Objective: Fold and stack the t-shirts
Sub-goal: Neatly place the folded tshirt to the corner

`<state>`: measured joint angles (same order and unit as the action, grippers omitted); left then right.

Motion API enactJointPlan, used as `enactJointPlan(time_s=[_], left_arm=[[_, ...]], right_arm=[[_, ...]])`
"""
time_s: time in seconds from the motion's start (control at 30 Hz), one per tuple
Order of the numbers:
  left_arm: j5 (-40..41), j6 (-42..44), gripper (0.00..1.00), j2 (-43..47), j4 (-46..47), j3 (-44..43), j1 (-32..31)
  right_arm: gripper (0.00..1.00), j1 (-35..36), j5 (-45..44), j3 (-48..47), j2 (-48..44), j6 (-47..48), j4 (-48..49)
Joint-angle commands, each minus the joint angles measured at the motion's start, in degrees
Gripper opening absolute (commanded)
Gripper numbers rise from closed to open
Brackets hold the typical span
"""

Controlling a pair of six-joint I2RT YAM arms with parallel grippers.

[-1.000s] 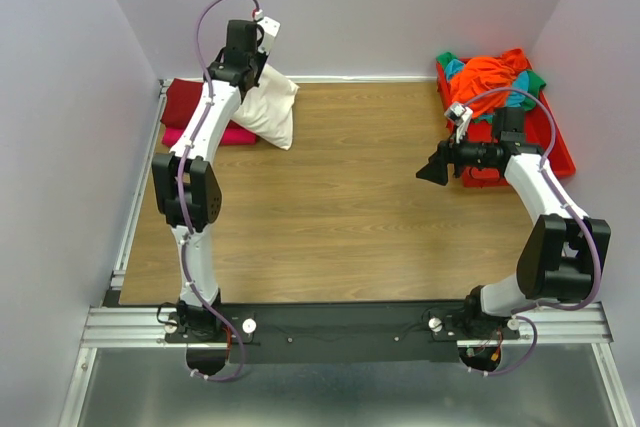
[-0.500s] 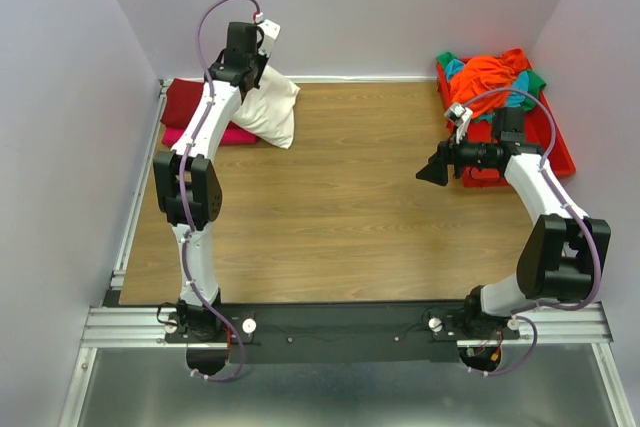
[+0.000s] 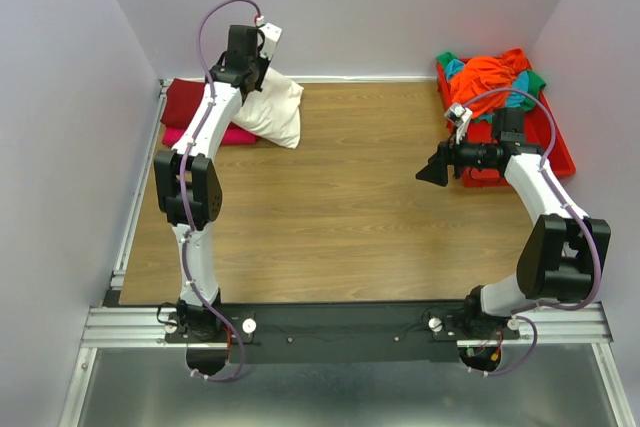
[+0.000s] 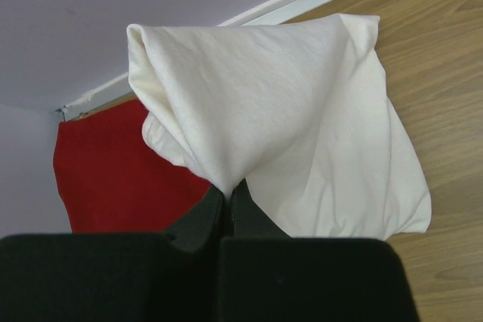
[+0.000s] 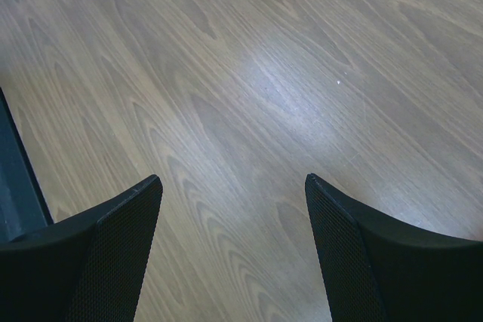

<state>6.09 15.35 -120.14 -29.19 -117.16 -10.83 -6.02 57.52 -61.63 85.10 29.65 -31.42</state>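
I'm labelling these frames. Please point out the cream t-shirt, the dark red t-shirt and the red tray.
cream t-shirt [image 4: 302, 111], left wrist view, middle of the cloth.
dark red t-shirt [image 4: 106, 171], left wrist view, its flat top surface.
red tray [image 3: 560, 149], top external view, bare right-hand rim.

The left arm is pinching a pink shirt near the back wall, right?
Not pink. The shirt that the left arm pinches in its jaws near the back wall is cream-white. The left wrist view shows it.

Lab test cell: blank lavender walls enclose a wooden table.
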Motion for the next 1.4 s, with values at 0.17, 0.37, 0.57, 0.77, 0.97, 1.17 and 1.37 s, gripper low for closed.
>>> enactJointPlan(time_s=[0.17,0.37,0.57,0.77,0.97,1.17,1.37], left_arm=[[-5.8,-4.4,0.00,3.0,2.8,5.7,-1.1],[-8.5,-6.9,0.00,3.7,4.5,9.8,-3.8],[-9.3,-9.7,0.00,4.5,7.5,14.5,-7.8],[-10.0,-12.8,0.00,4.6,10.6,18.8,-12.9],[-13.2,-17.4,0.00,5.7,15.6,23.9,-17.2],[-15.8,-23.4,0.00,9.5,22.3,32.8,-18.8],[-15.5,-33.3,0.00,20.2,33.4,50.4,-18.8]], right_arm=[[0.83,-0.3,1.5,-0.1,0.9,0.8,-1.6],[0.83,-0.3,1.3,-0.1,1.0,1.0,-1.8],[0.83,-0.3,1.1,-0.1,1.4,1.2,-2.0],[0.83,-0.4,1.1,-0.2,1.4,1.3,-2.2],[0.83,-0.3,1.1,-0.2,1.4,1.5,-2.3],[0.83,-0.4,1.0,-0.2,1.1,1.7,-2.5],[0.83,-0.3,1.3,-0.3,1.0,2.1,-2.8]])
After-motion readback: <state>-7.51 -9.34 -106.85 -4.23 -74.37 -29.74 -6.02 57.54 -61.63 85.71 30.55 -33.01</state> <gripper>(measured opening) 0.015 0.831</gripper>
